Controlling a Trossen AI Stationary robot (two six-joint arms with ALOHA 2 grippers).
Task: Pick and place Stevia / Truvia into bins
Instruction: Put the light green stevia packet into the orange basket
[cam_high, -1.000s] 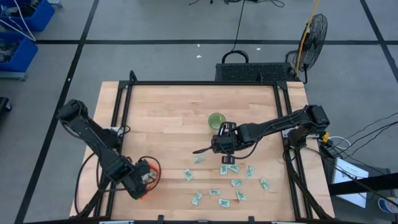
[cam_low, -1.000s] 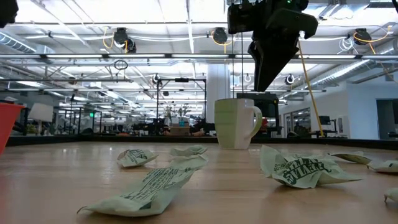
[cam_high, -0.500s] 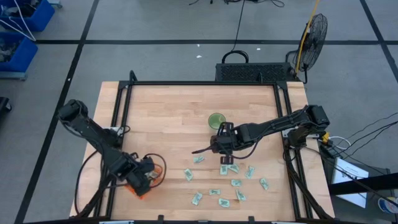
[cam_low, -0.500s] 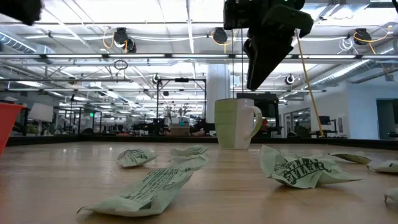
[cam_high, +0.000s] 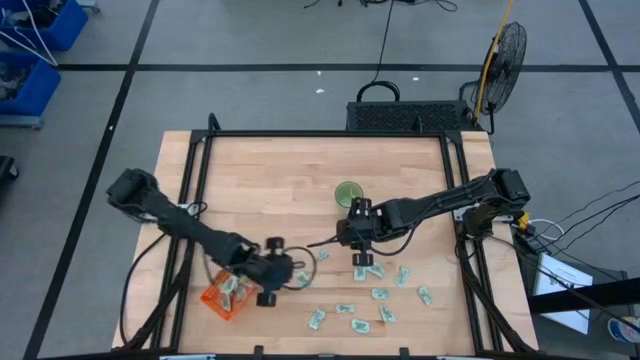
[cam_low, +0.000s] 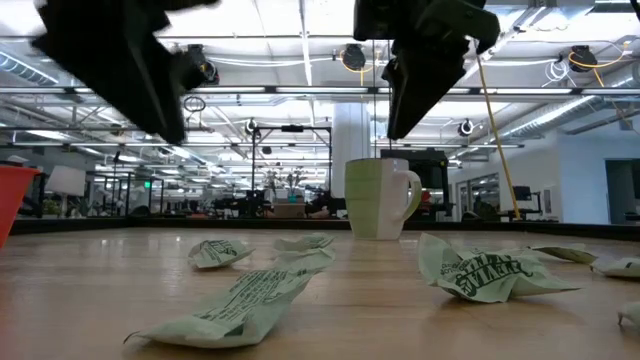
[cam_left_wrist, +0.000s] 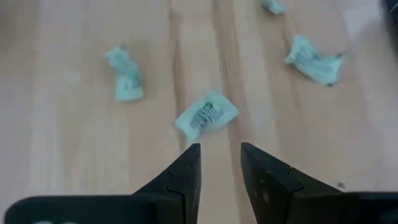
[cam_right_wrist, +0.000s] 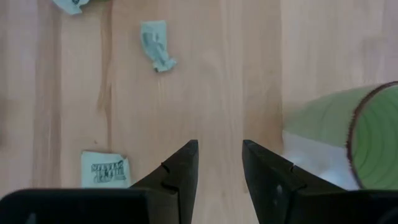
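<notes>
Swinging away from small orange mesh plastic basket (cam_high: 222, 297), open and empty left hand (cam_left_wrist: 220, 163) now nearing crumpled white-and-green paper sachet (cam_left_wrist: 206, 116); right hand (cam_right_wrist: 219, 163) hovering open, empty.

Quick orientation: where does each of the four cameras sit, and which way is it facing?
High: overhead, straight down; both arms, orange basket, green cup.
Low: tabletop height, level; sachets, cup, grippers above.
Left wrist: down past open left gripper at a sachet.
Right wrist: down past open right gripper.
High and low share the cup.
</notes>
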